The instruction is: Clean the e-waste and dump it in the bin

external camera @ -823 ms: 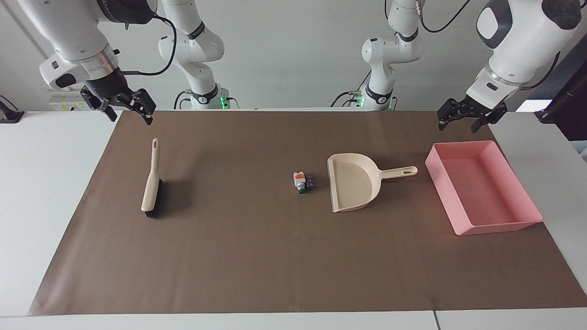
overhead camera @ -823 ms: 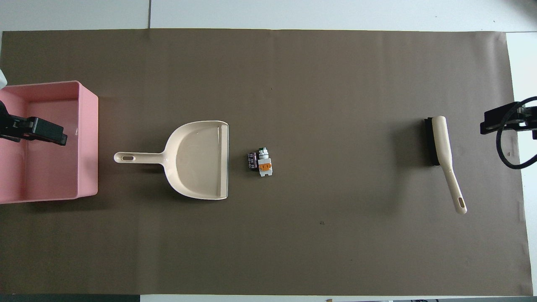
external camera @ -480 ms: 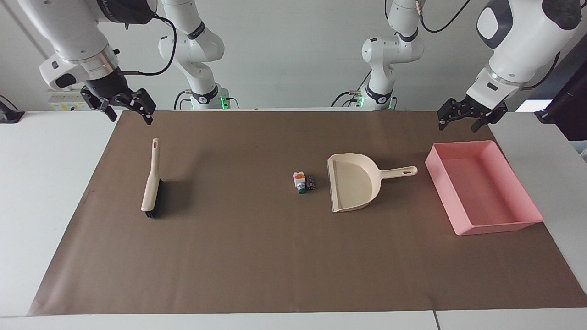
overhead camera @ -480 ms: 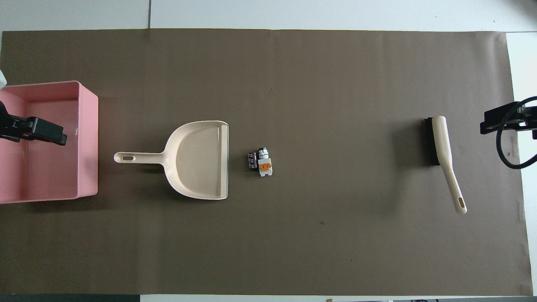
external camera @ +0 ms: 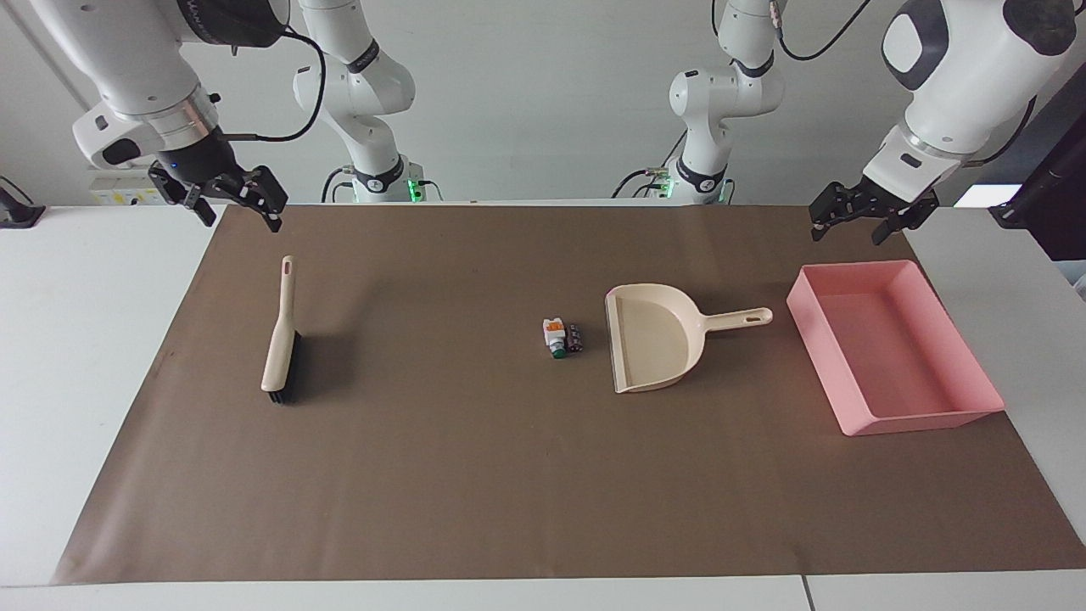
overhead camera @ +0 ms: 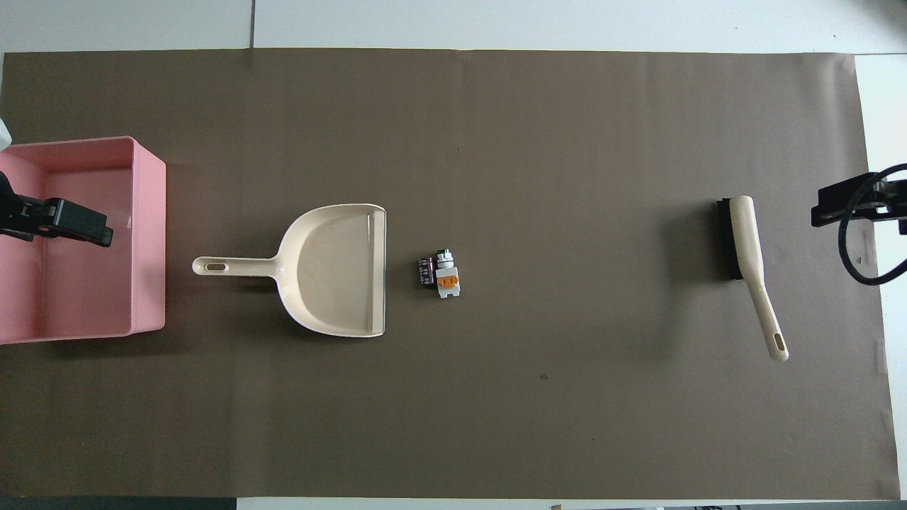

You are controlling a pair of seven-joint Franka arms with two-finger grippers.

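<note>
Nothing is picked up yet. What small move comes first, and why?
Probably lower the open right gripper to the brush handle lying almost beneath it. The e-waste sits on the mat just off the dustpan lip, so sweeping needs the brush first. The left gripper, open too, waits over the bin.

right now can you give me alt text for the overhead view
Two small e-waste bits lie mid-mat beside the open mouth of a beige dustpan. A pink bin sits at the left arm's end, a hand brush at the right arm's end.
</note>
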